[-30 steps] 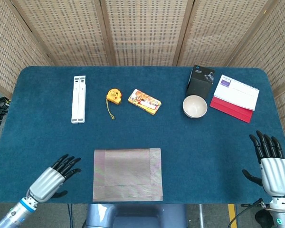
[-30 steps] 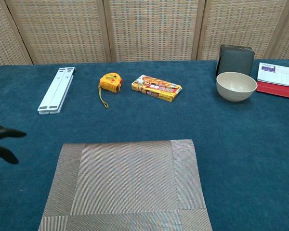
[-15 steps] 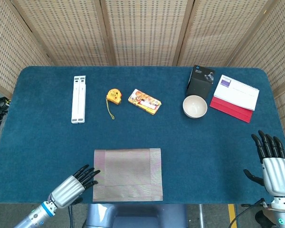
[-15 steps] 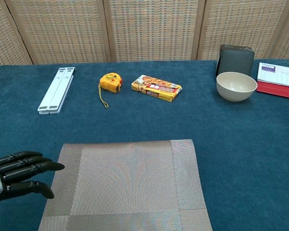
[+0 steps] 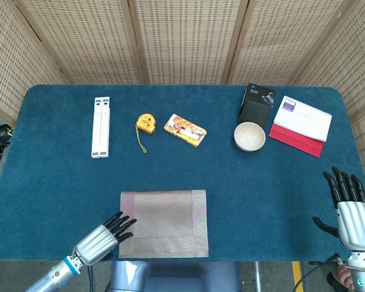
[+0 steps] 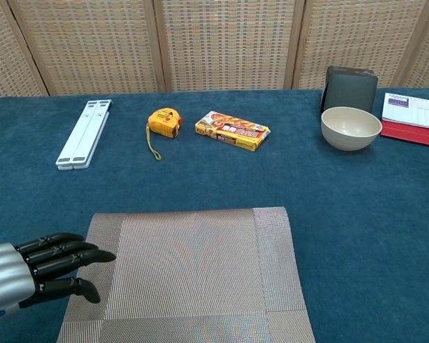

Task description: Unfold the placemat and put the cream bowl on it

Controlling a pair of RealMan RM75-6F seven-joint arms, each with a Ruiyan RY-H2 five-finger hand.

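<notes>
1. The left hand sits at the lower left of the frame, fingers stretched out and slightly apart, holding nothing; its fingertips reach the left edge of the placemat.
2. The right hand stands at the lower right of the head view, fingers straight, spread and empty, well apart from everything else.
3. The table, covered in blue cloth, fills most of the frame.
4. The placemat lies still folded at the bottom centre, flat on the cloth.
5. A calendar rests at the upper right.
6. A white bar lies at the upper left.
7. A black box stands just behind the bowl.
8. The cream bowl sits upright at the upper right, far from the placemat.
9. A packet lies at upper centre.
10. A yellow tape measure lies just left of the packet.
</notes>
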